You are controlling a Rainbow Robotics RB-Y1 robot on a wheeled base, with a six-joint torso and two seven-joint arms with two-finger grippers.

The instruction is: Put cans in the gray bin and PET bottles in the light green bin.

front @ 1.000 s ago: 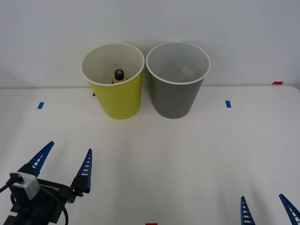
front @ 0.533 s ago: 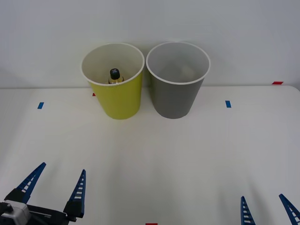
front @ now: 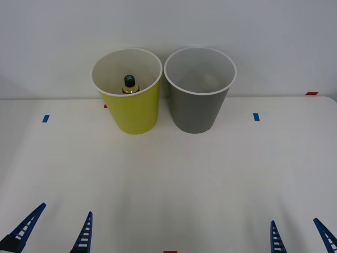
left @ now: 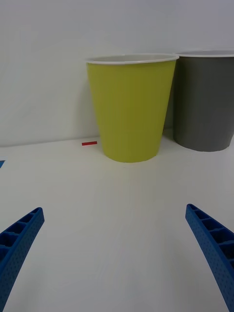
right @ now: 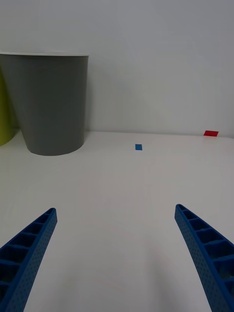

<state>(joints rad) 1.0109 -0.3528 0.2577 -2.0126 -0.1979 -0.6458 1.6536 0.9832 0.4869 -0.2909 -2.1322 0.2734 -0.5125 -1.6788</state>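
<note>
While the left gripper sits spread wide and empty at the near table edge, the PET bottle stands inside the light green bin, its cap visible from the front camera, hidden from both wrist cameras. The gray bin is just beside it; the right gripper is splayed too.

A plain white wall rises behind a white table dotted with small blue tape marks and red tape marks.
</note>
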